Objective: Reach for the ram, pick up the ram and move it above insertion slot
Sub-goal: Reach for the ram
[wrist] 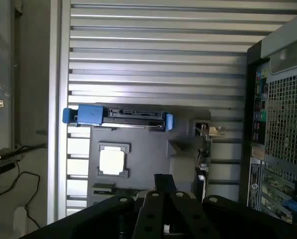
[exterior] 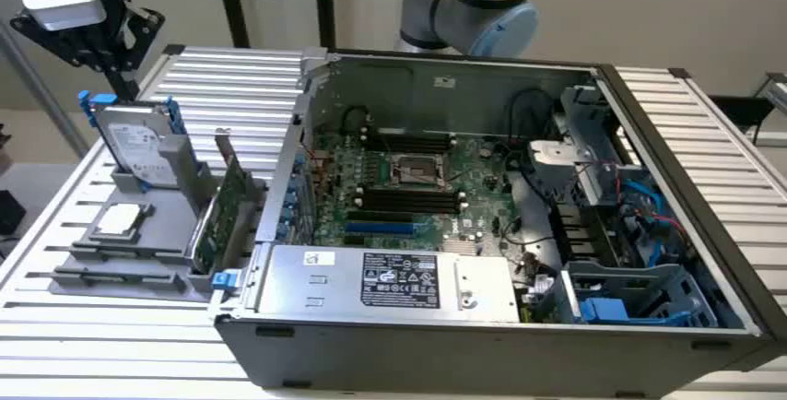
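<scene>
High at ten o'clock in the exterior view, the gripper (exterior: 113, 66) hangs over the far end of the grey parts holder (exterior: 87, 262). It is just above the blue-framed hard drive (exterior: 133, 142), which stands upright there. The claw is pressed together.

The ram (exterior: 123, 274) seems to be the long dark strip in a groove at the holder's near end, toward eight o'clock in that view. It is well apart from the gripper, and its chips cannot be made out. Between the hard drive and the ram lies a square silver processor chip (exterior: 120, 220).

A green expansion card (exterior: 228, 211) stands on edge along the holder's three o'clock side. Just beyond it sits the open computer case (exterior: 688, 188) on the slatted table (exterior: 74, 354). The black memory slots (exterior: 406, 199) show mid-motherboard.

In the wrist view, the gripper's black linkage overlaps the holder past the processor chip.
</scene>
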`<state>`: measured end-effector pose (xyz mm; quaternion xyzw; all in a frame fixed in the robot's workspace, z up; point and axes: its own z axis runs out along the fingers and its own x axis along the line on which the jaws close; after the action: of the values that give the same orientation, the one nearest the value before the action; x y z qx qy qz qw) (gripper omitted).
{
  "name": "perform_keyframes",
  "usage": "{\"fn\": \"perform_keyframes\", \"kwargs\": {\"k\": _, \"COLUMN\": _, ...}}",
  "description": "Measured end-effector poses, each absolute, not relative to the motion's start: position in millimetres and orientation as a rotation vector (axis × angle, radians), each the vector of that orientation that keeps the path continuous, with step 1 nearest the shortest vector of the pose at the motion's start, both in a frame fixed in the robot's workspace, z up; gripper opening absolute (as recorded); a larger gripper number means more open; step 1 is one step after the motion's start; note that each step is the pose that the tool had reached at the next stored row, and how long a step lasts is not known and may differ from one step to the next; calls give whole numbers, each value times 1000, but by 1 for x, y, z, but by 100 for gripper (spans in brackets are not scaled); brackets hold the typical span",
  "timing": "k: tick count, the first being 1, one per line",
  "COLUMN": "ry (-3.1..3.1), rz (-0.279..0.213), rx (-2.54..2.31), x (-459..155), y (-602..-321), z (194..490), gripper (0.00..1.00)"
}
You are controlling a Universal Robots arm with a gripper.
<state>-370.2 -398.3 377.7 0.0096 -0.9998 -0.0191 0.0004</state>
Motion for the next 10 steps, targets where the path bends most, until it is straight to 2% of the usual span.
{"fn": "perform_keyframes", "kwargs": {"k": 10, "ry": -3140, "rz": -60, "rx": 30, "x": -370, "y": -398, "z": 378, "gripper": 11}}
